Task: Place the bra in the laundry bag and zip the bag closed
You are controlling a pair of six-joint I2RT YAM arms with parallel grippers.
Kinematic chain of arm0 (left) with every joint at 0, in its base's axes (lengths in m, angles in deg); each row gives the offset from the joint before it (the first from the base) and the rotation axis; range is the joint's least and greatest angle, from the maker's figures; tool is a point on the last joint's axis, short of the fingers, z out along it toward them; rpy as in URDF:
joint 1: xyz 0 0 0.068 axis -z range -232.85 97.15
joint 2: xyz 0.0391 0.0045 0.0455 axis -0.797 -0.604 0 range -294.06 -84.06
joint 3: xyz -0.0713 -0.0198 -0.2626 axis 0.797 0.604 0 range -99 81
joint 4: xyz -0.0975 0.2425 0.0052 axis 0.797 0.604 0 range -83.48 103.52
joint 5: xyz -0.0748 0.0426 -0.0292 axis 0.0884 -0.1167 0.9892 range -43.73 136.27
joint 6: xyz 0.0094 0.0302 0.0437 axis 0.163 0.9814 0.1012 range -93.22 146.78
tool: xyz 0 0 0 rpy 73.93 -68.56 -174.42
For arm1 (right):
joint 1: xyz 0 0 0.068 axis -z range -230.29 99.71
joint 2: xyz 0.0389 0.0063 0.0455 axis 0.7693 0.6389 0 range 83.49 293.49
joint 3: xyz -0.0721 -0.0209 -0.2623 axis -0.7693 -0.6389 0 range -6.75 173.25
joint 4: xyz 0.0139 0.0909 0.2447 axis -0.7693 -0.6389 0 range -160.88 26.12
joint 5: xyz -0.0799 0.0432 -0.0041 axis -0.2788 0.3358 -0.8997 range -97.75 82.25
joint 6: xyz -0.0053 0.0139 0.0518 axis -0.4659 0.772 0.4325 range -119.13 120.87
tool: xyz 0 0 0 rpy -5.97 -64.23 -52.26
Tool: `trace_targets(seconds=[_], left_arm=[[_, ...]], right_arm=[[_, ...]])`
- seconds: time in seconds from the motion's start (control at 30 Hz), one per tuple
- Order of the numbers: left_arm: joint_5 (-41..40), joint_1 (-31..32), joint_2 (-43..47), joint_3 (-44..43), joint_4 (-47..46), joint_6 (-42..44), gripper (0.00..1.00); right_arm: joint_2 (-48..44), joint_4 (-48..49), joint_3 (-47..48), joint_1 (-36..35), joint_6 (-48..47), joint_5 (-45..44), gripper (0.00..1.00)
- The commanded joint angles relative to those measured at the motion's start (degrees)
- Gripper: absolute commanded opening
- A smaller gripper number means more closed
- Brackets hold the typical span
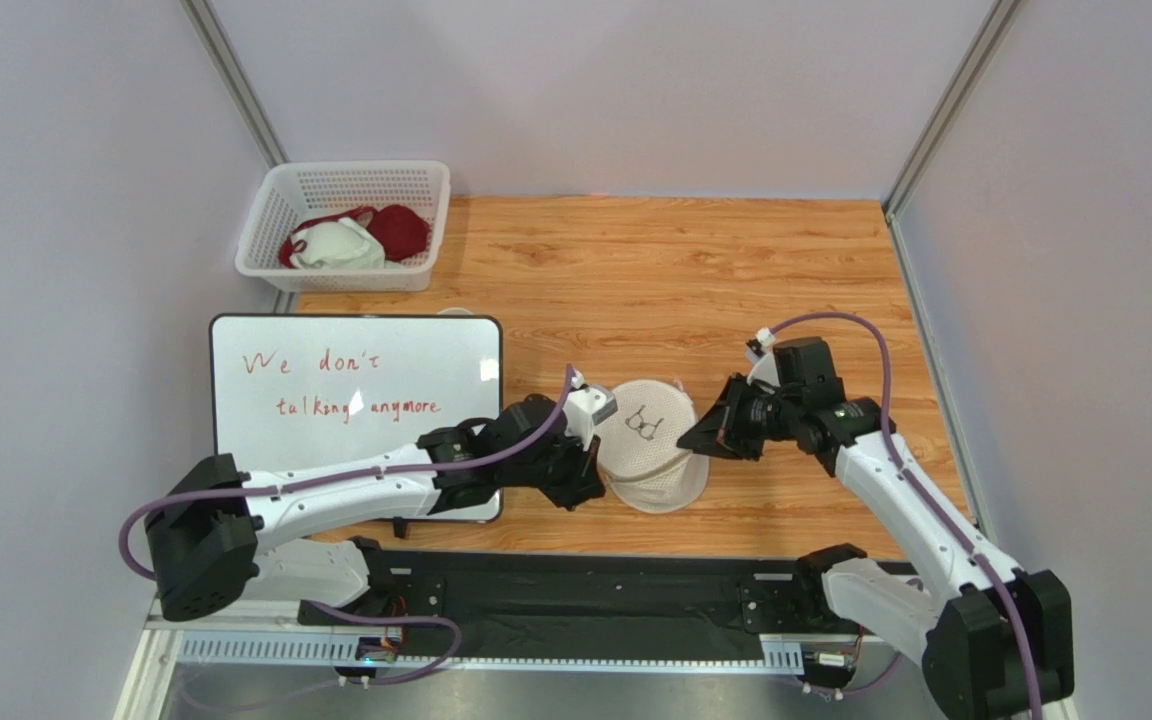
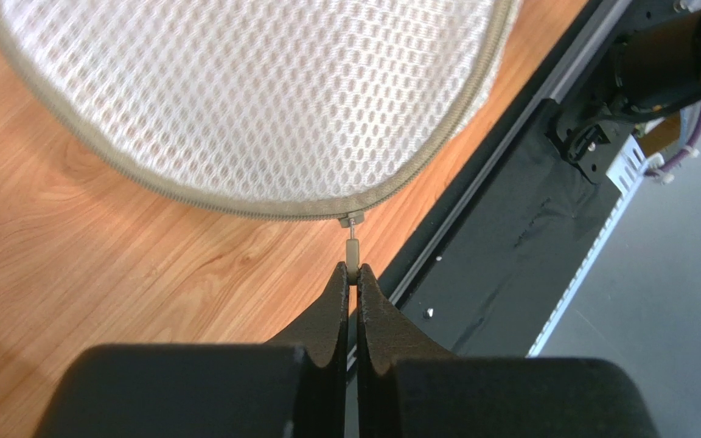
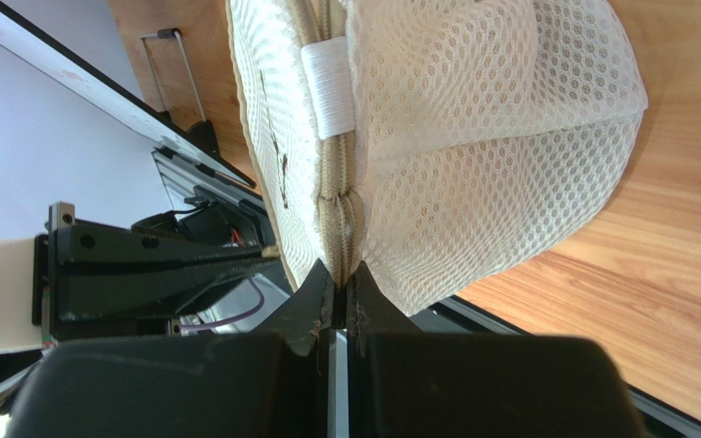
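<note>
The laundry bag lies near the table's front edge between my two grippers, its face with the small black bra drawing upward. My left gripper is at its left rim. In the left wrist view it is shut on the small zipper pull, which hangs from the rim zipper under the mesh. My right gripper is at the bag's right rim. In the right wrist view it is shut on the zipped rim seam of the bag. The bra drawing shows in the top external view.
A white lattice basket at the back left holds a dark red garment and a white one. A whiteboard with red writing lies left of the bag. The black base rail runs along the near edge.
</note>
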Motion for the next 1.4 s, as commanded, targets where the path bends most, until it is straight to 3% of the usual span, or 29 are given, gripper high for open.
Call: trace_targets(seconds=[0.0,0.13,0.23,0.27,0.33,0.43,0.77,0.93,1.03,1.23,1.37], left_arm=[[5.9,0.0,0.5,-2.6,-1.1,2.3,0.00],[10.0,0.5,-4.5,-7.6,-6.6,0.9,0.00],[10.8,0.8,-7.6,-12.1,-10.1,-0.4,0.00],[10.8,0.8,-8.5,-12.4,-11.3,-1.8,0.00],[11.0,0.8,-9.5,-13.5,-12.9,-2.4,0.00],[11.9,0.8,-11.4,-14.3,-12.7,-2.5,0.00],[13.7,0.8,-12.5,-12.9,-12.0,-2.3,0.00],[14.1,0.8,-12.7,-13.1,-12.3,-2.8,0.00],[14.1,1.0,-12.5,-13.1,-12.2,-2.8,0.00],[13.4,1.1,-11.1,-11.8,-11.9,-3.0,0.00],[13.1,1.2,-10.6,-10.8,-11.7,-3.1,0.00]], right_arm=[[6.1,7.2,4.6,-0.6,-2.7,5.0,0.00],[12.7,7.2,9.5,-3.0,-3.5,5.2,0.01],[14.9,5.4,11.1,-3.1,-3.8,3.6,0.34],[14.8,3.5,11.3,-3.1,-4.1,2.0,0.54],[13.1,1.5,11.3,-3.1,-5.5,0.1,0.70],[8.6,-3.4,10.2,-3.1,-6.9,-4.8,0.79],[-4.9,-5.9,1.7,-3.2,0.0,-5.1,0.79],[-7.9,-2.0,-1.0,-5.0,5.6,-2.5,0.69],[-8.5,-5.9,0.6,-5.1,3.6,-6.9,0.68],[-8.2,-18.0,7.6,-5.1,-4.0,-18.1,0.78],[-10.4,-18.1,6.4,-5.1,-3.1,-16.9,0.80]])
